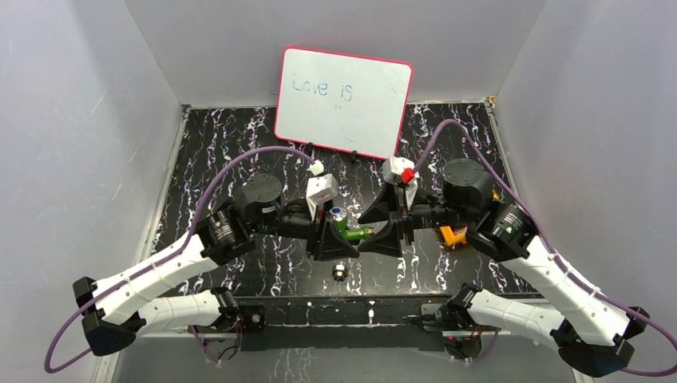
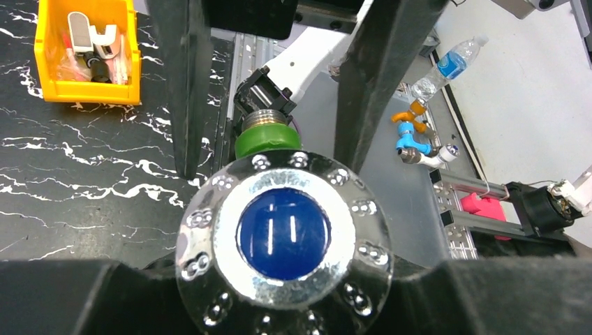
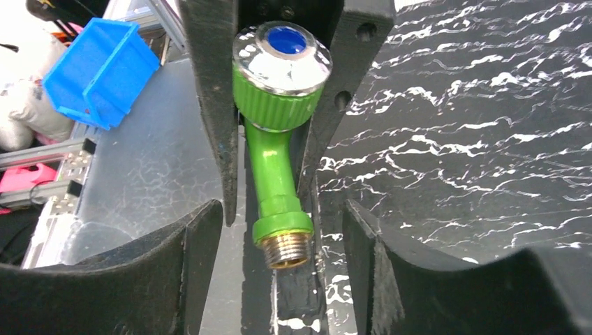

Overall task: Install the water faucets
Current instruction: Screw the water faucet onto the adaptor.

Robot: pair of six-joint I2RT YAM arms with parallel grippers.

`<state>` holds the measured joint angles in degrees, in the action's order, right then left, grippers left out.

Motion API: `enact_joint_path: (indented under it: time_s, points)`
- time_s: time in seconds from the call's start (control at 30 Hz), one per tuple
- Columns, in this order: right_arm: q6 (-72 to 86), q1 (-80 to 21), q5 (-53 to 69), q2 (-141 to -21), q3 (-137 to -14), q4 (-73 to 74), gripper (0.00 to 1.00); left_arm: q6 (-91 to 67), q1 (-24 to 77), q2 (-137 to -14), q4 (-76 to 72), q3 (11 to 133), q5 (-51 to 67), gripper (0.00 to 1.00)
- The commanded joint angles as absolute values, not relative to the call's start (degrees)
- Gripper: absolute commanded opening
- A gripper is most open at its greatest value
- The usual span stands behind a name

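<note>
**Where is the faucet, and who has it?**
The green faucet [image 3: 276, 167] hangs in the air over the middle of the tabletop [image 1: 239, 152], between my two arms. My left tool [image 1: 339, 236] has it, pinched on the green collar just under the knob [image 2: 283, 234]. My right tool [image 3: 279, 223] is spread. Its fingers [image 2: 188, 84] stand on either side of the threaded end [image 3: 284, 250] with a gap on both sides, touching nothing.

**Why grip it by the collar?**
As I judge it, gripping there leaves the brass thread bare. That is the part that has to meet a fitting or the other tool, so nothing should cover it. The collar is also ribbed and wide, so my fingers get a firmer seat there than on the thin neck.

**Which way does it point?**
Its long axis runs roughly level, from one arm across to the other. The knob end is toward my left arm, with its blue face turned at my left wrist camera. The threaded end points toward my right arm, in between that tool's fingers. The neck bends slightly along the way.

**Anything underneath?**
A small metal piece [image 1: 340, 272] lies on the tabletop near the faucet, on my side of it. I cannot tell what it is.
</note>
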<state>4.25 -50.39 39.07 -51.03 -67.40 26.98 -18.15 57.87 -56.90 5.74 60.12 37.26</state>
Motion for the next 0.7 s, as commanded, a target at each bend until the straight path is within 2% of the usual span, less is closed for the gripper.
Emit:
enact_joint_path:
  time_s: [0.0,0.1,0.27,0.43,0.53,0.67]
  points:
    - [5.24,-50.78,36.13,-46.78,-68.61,22.95,0.73,-16.86,58.10,-55.22,5.65,62.60,35.93,0.00]
    - [7.10,-50.79,34.90,-44.92,-67.07,21.32,0.75,-16.43,58.10,-54.30,5.37,61.81,36.43,0.00]
    - [7.57,-50.78,33.83,-44.03,-64.66,21.10,0.67,-16.02,58.10,-53.98,4.63,61.57,37.80,0.00]
    - [7.80,-50.76,34.24,-44.89,-63.46,20.63,0.66,-15.67,58.14,-54.96,4.40,62.24,39.36,0.00]
    - [8.84,-50.79,35.52,-45.51,-63.24,18.75,0.56,-15.32,58.10,-55.27,4.93,62.33,39.34,0.00]
    - [10.70,-50.77,39.42,-46.56,-63.16,16.30,0.37,-15.01,58.10,-55.12,5.51,62.18,38.69,0.00]
